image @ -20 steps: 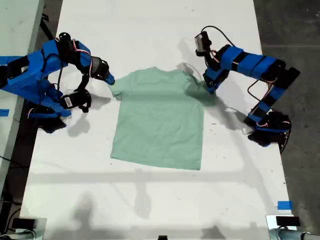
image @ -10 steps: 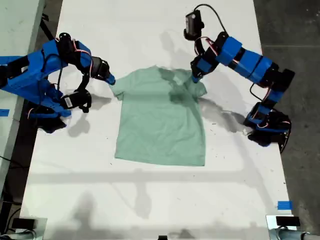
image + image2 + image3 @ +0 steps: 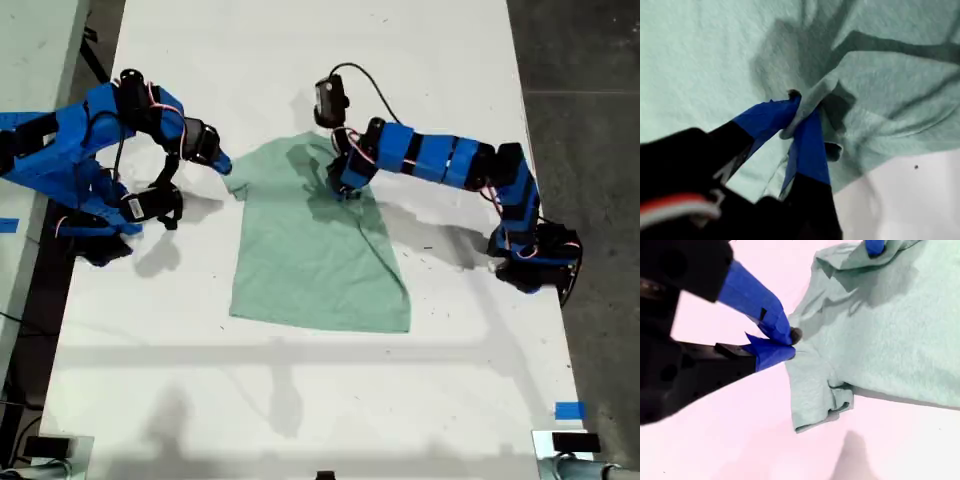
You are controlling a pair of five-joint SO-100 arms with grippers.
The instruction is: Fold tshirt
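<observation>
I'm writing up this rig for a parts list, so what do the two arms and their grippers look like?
Both arms are bright blue plastic segments joined by black servo blocks, with thin black cables looping alongside. My first gripper and my second gripper have blue pointed fingers on black bodies.

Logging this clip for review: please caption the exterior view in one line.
My first claw carries a pinched sleeve across the pale mint-green cloth t-shirt while my second claw pins the opposite sleeve.
</observation>
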